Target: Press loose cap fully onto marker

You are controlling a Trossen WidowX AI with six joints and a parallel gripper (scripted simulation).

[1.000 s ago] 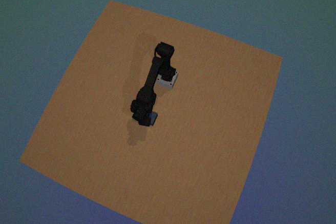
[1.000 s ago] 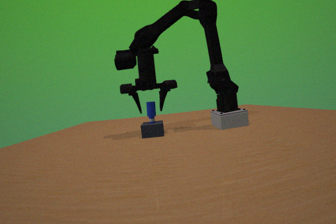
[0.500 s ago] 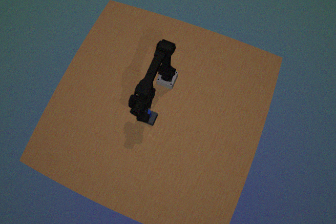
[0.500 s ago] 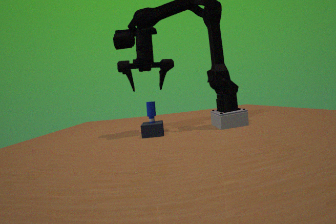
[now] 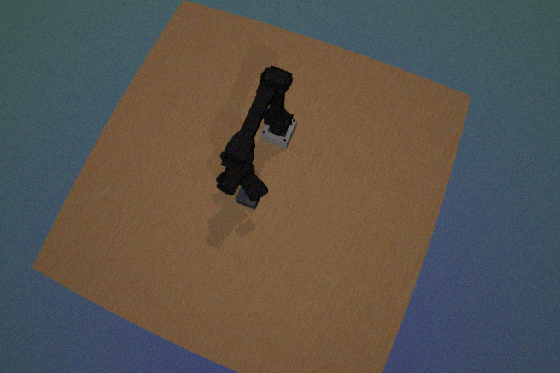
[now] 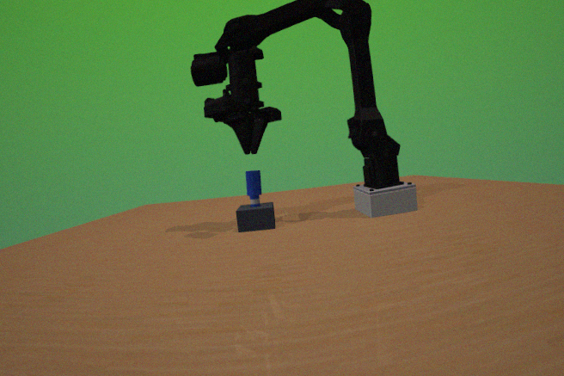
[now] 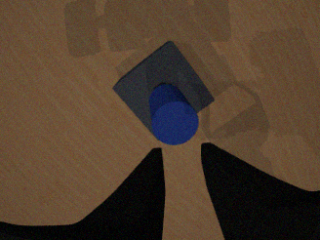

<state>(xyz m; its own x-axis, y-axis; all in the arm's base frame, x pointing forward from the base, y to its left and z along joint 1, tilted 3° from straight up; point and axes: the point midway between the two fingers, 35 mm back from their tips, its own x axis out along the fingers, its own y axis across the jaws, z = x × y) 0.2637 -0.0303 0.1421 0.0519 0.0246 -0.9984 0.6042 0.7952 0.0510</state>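
Observation:
The blue cap sits upright on top of the marker. Only a short blue and pale part of the marker shows below the cap. The dark grey holder block stands on the table and holds the marker. My gripper points down above the cap, with a clear gap between its fingertips and the cap's top. It is empty, and its fingers stand a little apart. In the top view the arm hides the cap and the marker.
The arm's pale base stands on the wooden table, away from the holder block. The arm arches high between the base and the block. Its shadows fall on the table around the block.

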